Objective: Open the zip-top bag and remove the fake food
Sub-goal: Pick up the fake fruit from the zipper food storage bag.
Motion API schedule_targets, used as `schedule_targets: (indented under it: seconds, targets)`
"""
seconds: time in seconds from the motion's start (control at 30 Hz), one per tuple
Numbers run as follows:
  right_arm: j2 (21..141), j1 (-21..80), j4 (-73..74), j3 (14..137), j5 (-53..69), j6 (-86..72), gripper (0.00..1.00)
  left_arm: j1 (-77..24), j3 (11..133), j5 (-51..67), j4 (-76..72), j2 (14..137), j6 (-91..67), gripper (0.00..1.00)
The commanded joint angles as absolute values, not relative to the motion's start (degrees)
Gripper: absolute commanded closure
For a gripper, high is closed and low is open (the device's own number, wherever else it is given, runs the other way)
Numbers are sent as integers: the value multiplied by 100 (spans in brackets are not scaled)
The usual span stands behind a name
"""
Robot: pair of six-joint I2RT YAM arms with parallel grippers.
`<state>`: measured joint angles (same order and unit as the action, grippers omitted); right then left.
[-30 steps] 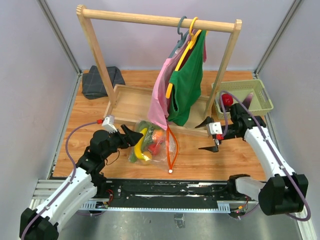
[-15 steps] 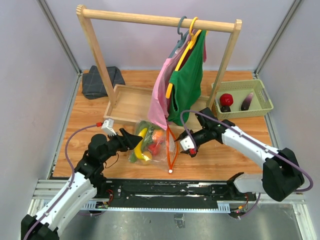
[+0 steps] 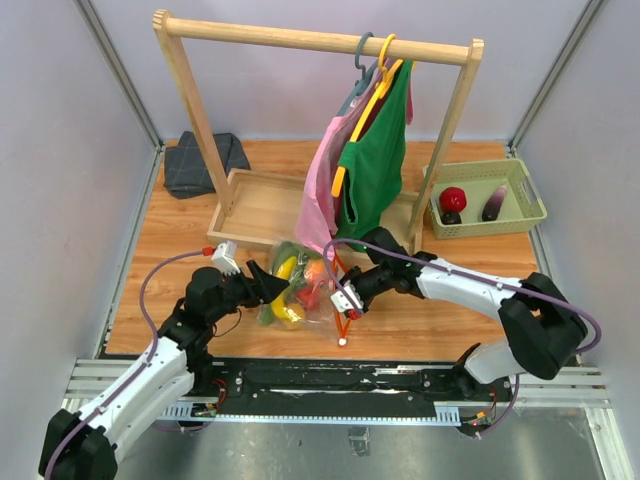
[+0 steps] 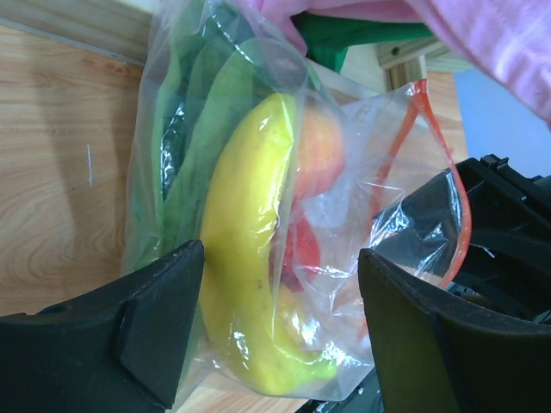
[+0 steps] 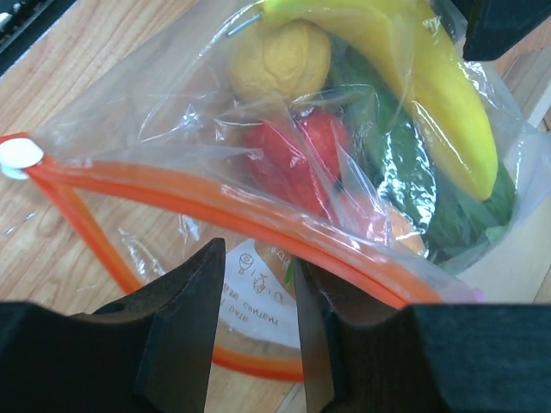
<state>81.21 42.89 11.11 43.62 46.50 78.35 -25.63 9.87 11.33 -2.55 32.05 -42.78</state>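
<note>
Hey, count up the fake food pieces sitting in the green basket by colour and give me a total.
Red: 1, the round piece
Purple: 1, the eggplant
Dark: 1, beside the red piece
Total: 3, all lying in the green basket

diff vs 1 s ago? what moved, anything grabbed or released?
The right gripper swung left and down to the open mouth of the zip-top bag; its jaws narrowed and now straddle the orange zip strip, grip not confirmed. The left gripper edged closer to the bag's closed end, jaws open. Nothing let go. Bag, fake food, rack and garments unchanged.
</note>
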Motion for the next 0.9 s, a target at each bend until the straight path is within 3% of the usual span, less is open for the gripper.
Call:
schedule_targets:
  seconds: [0.0,0.2,0.43,0.87]
  targets:
    - [8396,4511,402,4330,4470,7419,61,-2567,985,1411,-762,3557,-4106,24]
    - [8919,4614,345,4702,4467,7277,60,-2567,982,1341,-772,3916,-3983,26]
    - [9439,4754,396,5160,4513,6997,58,-2566,887,1098,-725,4084,-3833,45]
    - [9677,5265,15,5100,4167,6849,45,-2566,598,1254,-945,4036,-4002,64]
